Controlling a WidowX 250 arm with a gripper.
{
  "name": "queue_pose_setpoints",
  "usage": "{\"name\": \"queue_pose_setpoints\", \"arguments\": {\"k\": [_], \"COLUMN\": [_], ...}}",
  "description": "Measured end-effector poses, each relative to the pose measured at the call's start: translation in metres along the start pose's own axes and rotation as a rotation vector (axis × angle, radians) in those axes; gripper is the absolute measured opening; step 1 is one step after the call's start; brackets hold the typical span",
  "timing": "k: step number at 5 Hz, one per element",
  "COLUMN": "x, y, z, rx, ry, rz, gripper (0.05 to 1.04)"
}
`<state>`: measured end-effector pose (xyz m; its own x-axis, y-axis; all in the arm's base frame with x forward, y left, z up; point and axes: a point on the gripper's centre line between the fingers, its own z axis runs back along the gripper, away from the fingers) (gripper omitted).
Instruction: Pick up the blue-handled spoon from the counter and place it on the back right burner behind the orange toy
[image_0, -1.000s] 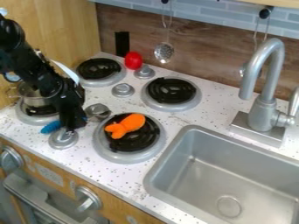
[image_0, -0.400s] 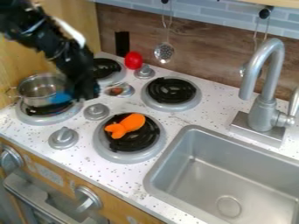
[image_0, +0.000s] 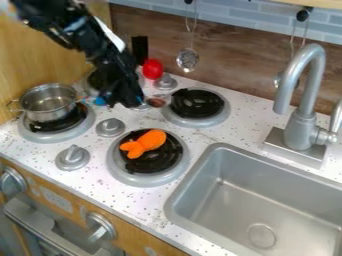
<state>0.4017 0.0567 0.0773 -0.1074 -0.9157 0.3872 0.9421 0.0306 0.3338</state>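
Speckled white worktop (image_0: 127, 200) with four burners (image_0: 198, 103). At left, one metal pot (image_0: 49, 104) on burner; below, faint print (image_0: 56, 198), unreadable. Next, tool (image_0: 127, 103) clamped on blue-handled utensil (image_0: 100, 101), near back burners. Then one orange toy (image_0: 152, 140) on front burner, one red toy (image_0: 152, 69) behind, one sink (image_0: 234, 172), one faucet (image_0: 308, 104).

arm (image_0: 115, 65): from front knob (image_0: 72, 157) farther back | blue-handled utensil (image_0: 155, 102): carried along

Cam hi in front, slants dn at counter (image_0: 137, 202), fairly nr.
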Motion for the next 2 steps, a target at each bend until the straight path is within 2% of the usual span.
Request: {"name": "queue_pose_setpoints", "arguments": {"k": [1, 2], "x": [0.005, 0.002], "y": [0.011, 0.017], "z": [-0.025, -0.04], "rx": [-0.035, -0.043], "ry": [0.012, 0.016], "rz": [-0.084, -0.124], "gripper": [0.165, 0.165]}}
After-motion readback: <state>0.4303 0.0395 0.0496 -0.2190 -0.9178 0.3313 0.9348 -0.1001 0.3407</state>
